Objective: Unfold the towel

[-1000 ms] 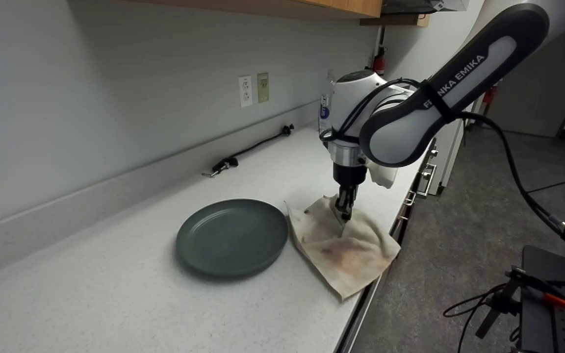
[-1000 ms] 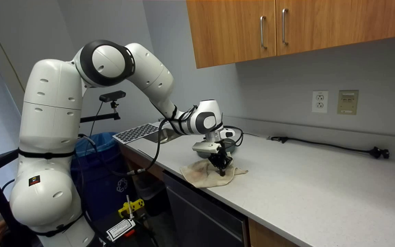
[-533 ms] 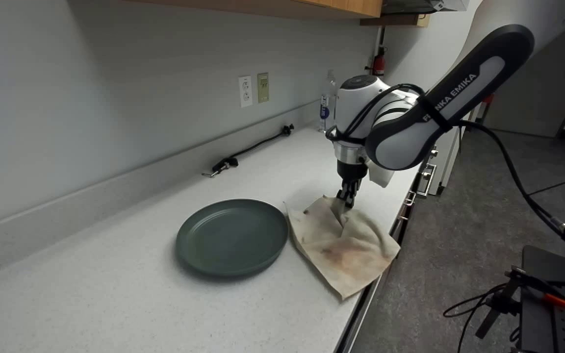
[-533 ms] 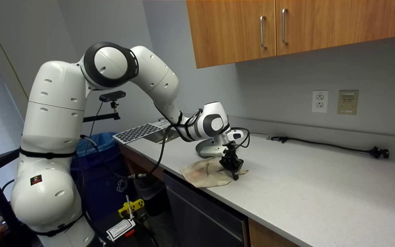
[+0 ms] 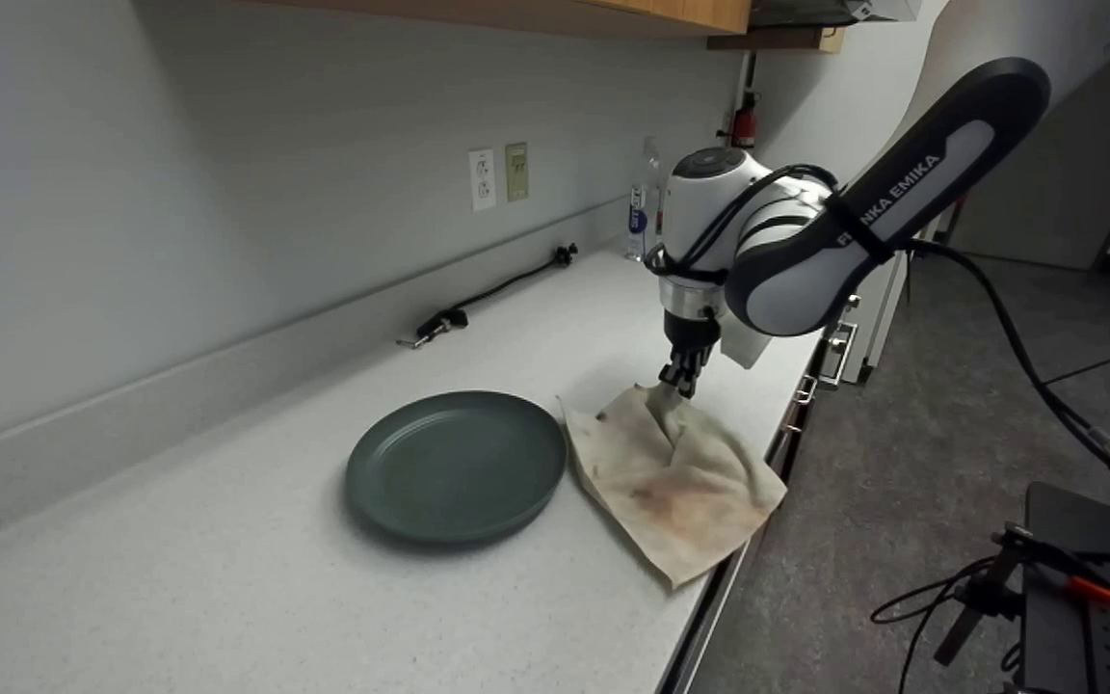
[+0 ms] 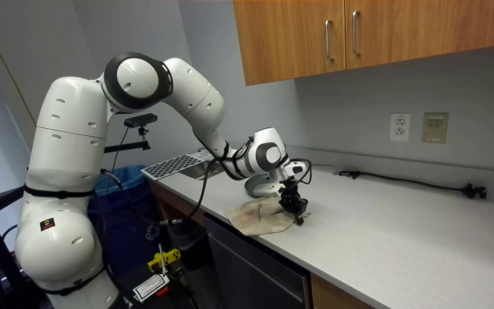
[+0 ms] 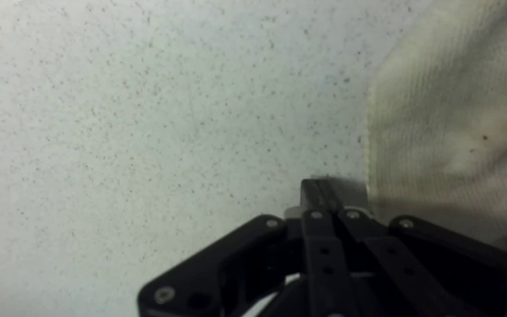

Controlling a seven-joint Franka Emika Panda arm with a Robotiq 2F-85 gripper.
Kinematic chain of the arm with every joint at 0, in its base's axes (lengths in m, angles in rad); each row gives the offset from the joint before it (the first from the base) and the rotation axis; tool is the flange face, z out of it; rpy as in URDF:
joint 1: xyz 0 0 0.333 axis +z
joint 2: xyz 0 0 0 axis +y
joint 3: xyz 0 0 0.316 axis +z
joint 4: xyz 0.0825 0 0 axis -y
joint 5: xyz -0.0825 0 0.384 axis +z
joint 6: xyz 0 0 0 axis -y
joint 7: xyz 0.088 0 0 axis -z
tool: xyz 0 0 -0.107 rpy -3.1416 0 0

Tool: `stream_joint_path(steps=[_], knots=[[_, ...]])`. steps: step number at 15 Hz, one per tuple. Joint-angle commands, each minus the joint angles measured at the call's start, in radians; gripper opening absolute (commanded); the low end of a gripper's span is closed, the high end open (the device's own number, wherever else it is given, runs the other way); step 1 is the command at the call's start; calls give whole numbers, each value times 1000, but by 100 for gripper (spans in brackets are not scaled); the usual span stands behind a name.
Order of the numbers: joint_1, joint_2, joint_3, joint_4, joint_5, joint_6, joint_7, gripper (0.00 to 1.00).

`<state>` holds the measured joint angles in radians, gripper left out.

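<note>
The beige, stained towel [image 5: 690,516] lies on the counter in both exterior views [image 6: 257,218]. It is mostly spread, with a raised fold near its far corner and creases across the middle. One corner reaches the counter's front edge. My gripper [image 5: 678,387] is low at the towel's far side, and in an exterior view [image 6: 299,221] its tips are just beside the towel's edge. In the wrist view the fingertips [image 7: 322,193] are together over bare counter with no cloth visible between them. The towel's straight edge [image 7: 447,145] is close on their right.
A dark green plate [image 5: 454,467] sits beside the towel. A black cable with a clamp [image 5: 444,323] lies along the wall. A plastic bottle [image 5: 638,224] stands farther back. The counter's front edge [image 6: 281,249] runs close to the towel.
My gripper has moved off the towel's middle toward its far edge, rightward in an exterior view. The towel's fold shows more openly now; its outline stays nearly the same.
</note>
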<state>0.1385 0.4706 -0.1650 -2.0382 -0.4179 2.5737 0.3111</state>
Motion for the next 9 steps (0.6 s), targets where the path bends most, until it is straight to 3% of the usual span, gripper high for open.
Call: stream_joint_path(steps=[1, 5, 9], knots=[[62, -88, -39, -53, -84, 29, 76, 0], [65, -142, -7, -73, -101, 34, 89, 0], [28, -126, 61, -72, -8, 53, 23, 0]])
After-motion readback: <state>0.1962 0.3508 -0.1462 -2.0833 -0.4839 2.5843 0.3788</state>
